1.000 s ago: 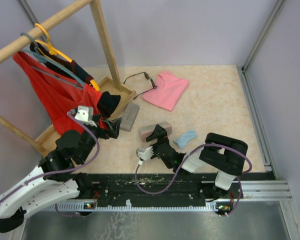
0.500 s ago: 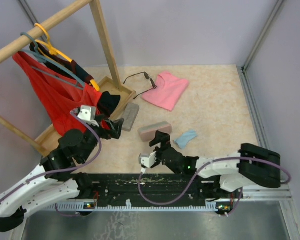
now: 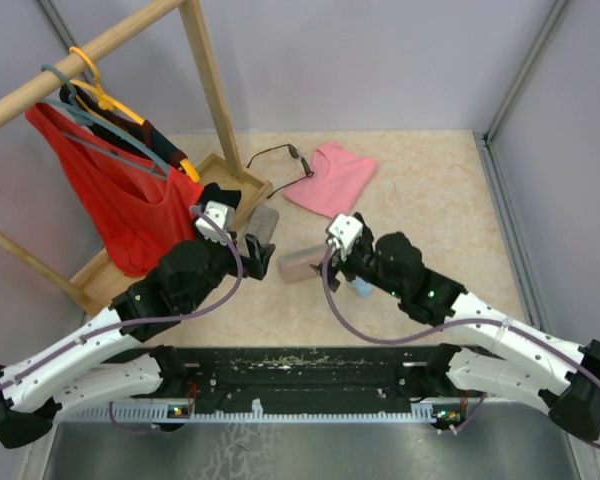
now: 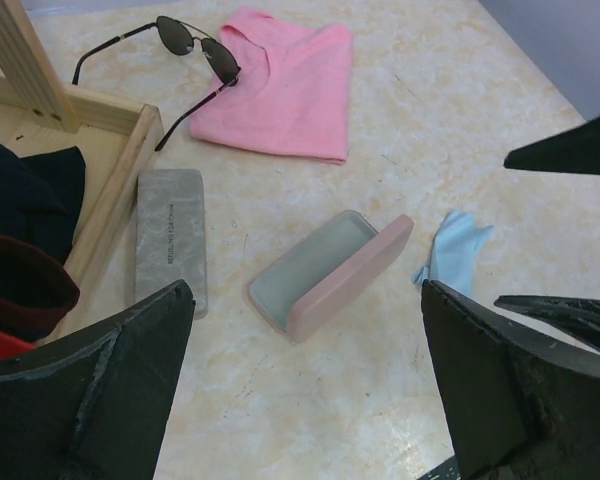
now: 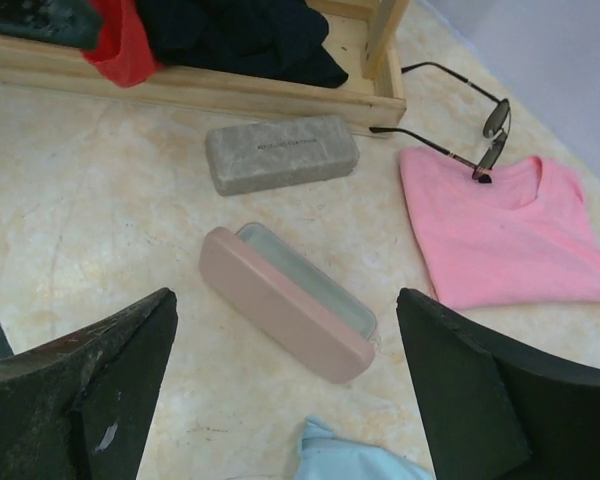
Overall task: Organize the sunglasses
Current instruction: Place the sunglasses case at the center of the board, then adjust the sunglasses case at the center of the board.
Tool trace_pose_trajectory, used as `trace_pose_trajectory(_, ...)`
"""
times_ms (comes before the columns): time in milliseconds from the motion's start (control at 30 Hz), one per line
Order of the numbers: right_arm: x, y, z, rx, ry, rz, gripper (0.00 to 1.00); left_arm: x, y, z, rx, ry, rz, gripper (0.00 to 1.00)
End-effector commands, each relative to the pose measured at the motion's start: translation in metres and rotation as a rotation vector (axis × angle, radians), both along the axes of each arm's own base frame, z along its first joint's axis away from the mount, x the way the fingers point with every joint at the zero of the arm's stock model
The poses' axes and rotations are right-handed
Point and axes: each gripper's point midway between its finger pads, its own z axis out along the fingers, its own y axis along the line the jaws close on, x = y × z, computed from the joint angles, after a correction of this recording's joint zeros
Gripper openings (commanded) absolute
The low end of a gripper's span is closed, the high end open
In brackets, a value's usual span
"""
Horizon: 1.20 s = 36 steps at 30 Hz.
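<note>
Both arms have reached forward over the table (image 3: 430,200). The left hand (image 4: 308,300) and right hand (image 5: 285,300) gape wide, empty. Dark wire-framed sunglasses (image 4: 177,35) lie unfolded at the far side, touching a pink shirt (image 4: 280,90).

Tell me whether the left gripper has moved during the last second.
Yes. In the top view the left gripper has shifted right, now overlapping the grey case's near end.

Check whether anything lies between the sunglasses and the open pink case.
Only the folded pink shirt: the sunglasses overlap its edge, and its near corner lies flat along the way to the pink case. Nothing upright stands between them; the grey case sits off to one side.
</note>
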Motion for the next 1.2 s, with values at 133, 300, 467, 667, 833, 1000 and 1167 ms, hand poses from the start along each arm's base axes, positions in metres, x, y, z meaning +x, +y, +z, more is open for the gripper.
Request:
trace_pose_trajectory(133, 0.007, 0.023, -0.027, -0.212, 0.245, 0.253, 0.9, -0.002, 0.008, 0.015, -0.036, -0.001, 0.025, 1.0)
trace_pose_trajectory(300, 0.05, 0.033, -0.043, -0.222, 0.349, 0.117, 0.87, -0.007, 0.036, 0.023, -0.033, -0.028, 0.091, 1.0)
trace_pose_trajectory(467, 0.087, 0.011, -0.037, 0.024, 0.512, -0.358, 0.83, -0.01, 0.05, 0.02, -0.032, -0.038, 0.125, 1.0)
trace_pose_trajectory(667, 0.08, 0.004, -0.044, 0.367, 0.705, -0.647, 0.81, -0.005, 0.044, 0.012, 0.001, -0.037, 0.122, 1.0)
trace_pose_trajectory(833, 0.074, -0.014, -0.049, 0.534, 0.694, -1.031, 0.88, -0.006, 0.041, 0.016, -0.005, -0.053, 0.101, 1.0)
trace_pose_trajectory(1000, 0.068, -0.013, -0.072, 0.52, 0.782, -1.266, 0.96, -0.007, 0.037, 0.014, -0.006, -0.053, 0.078, 1.0)
trace_pose_trajectory(1167, 0.071, 0.009, -0.098, 0.519, 0.857, -1.262, 0.96, -0.009, 0.036, 0.015, -0.008, -0.054, 0.065, 1.0)
